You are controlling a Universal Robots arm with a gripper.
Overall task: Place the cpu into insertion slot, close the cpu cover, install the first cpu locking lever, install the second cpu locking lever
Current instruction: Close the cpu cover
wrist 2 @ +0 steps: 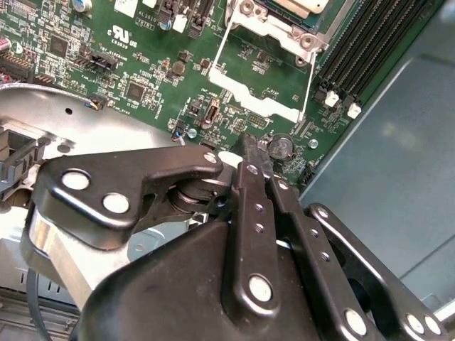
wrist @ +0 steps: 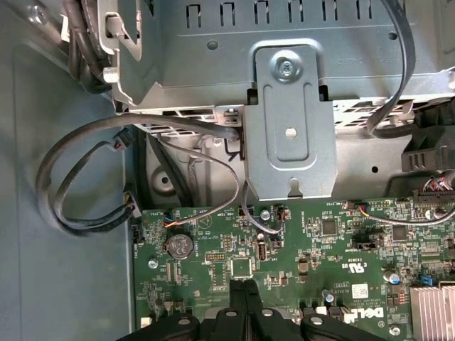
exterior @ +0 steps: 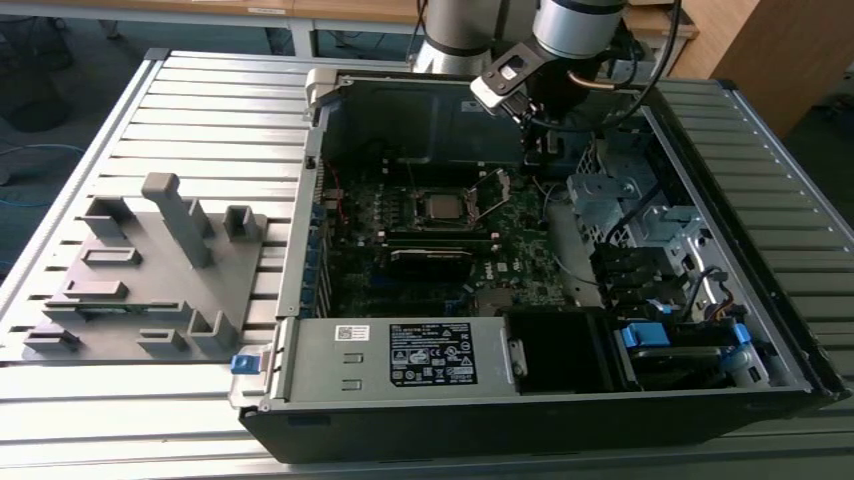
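Silver-grey, the cpu (exterior: 441, 208) sits in the insertion slot (exterior: 416, 210), well beyond the fingertips. The black fingers (wrist: 238, 295) are pressed together with nothing between them, tips low over the green motherboard (wrist: 320, 249). The cpu cover (wrist 2: 259, 103) lies hinged open between the fingertips and the slot, its near edge just ahead of the tips.
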